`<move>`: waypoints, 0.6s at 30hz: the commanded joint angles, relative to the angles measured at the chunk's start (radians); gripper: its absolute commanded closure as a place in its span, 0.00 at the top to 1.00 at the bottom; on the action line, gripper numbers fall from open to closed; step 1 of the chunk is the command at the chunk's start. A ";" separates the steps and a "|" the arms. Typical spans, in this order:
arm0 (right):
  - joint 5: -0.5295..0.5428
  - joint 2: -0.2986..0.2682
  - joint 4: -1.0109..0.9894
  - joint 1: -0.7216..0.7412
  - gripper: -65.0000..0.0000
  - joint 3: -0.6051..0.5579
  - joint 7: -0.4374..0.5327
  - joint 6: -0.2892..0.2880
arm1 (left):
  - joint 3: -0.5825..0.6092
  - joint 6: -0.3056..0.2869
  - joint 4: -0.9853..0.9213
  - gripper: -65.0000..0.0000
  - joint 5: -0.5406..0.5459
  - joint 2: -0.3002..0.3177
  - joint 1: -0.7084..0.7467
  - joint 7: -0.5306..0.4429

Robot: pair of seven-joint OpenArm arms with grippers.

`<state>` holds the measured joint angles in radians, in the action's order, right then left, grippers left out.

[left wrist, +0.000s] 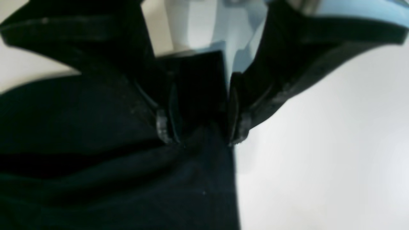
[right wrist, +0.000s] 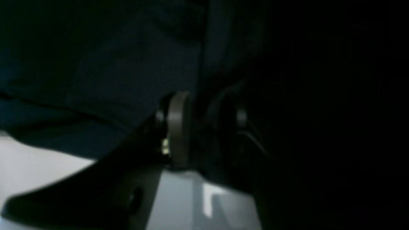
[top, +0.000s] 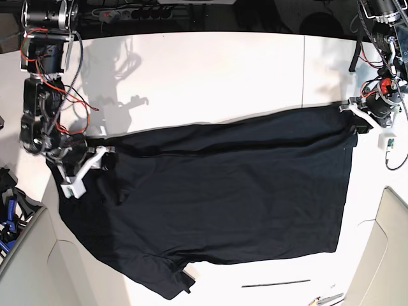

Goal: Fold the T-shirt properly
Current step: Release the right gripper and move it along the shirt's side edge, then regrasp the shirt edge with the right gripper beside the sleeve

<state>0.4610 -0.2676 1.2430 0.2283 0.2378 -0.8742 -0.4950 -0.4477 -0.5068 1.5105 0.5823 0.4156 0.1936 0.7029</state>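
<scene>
The black T-shirt (top: 223,191) lies spread flat across the white table (top: 210,70), with a sleeve at the front left. My left gripper (top: 356,121) sits at its far right corner. In the left wrist view its jaws (left wrist: 202,131) stand apart, with the cloth's edge (left wrist: 80,127) lying between and below them. My right gripper (top: 105,156) is at the shirt's far left corner. In the right wrist view the gripper (right wrist: 209,124) shows one pale pad (right wrist: 179,127) set apart from the darker one, over dark cloth (right wrist: 96,64). Neither gripper pinches the cloth.
A thin dark rod (top: 275,282) lies on the table in front of the shirt. Beige panels stand at the front left (top: 25,261) and front right (top: 389,255). Bare white table runs along the back edge. Blue items (top: 6,217) sit at the left edge.
</scene>
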 commanded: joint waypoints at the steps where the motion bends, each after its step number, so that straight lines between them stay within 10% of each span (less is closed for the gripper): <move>1: 0.031 -0.015 0.039 0.005 0.29 0.039 0.014 -0.018 | -0.005 -0.006 0.013 0.41 0.028 0.019 -0.007 -0.009; 13: 0.108 -0.037 0.248 -0.080 0.30 0.416 -0.050 -0.023 | -0.172 -0.029 0.015 0.57 0.178 0.019 -0.005 0.016; 18: 0.103 -0.070 0.223 -0.134 0.50 0.488 -0.028 0.021 | -0.198 -0.028 0.015 0.58 0.200 0.019 -0.002 0.068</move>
<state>0.5438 -0.3210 1.4517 0.0792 0.7238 -0.9241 -0.4709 -0.6373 -0.5285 1.5105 0.7612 0.4152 0.1993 0.7864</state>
